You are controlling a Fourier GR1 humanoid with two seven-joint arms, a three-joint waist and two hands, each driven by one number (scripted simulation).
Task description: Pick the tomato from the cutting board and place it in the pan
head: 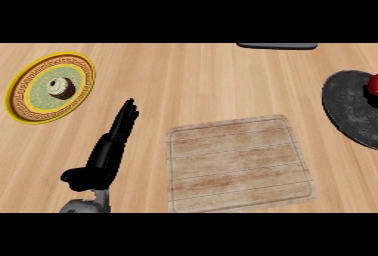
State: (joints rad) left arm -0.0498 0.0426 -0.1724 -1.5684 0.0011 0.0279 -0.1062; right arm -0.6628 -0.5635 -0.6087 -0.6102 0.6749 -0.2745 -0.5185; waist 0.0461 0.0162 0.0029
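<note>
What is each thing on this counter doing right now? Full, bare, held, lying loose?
cutting board: bare, nothing on it.
pan: at the right edge, partly cut off, holds the tomato.
tomato: in the pan, only a red sliver shows at the edge.
plate: yellow-rimmed, carries a small round cake.
cake: sits on the plate, untouched.
left hand: open, fingers straight, holds nothing, left of the board.
right hand: not in view.
</note>
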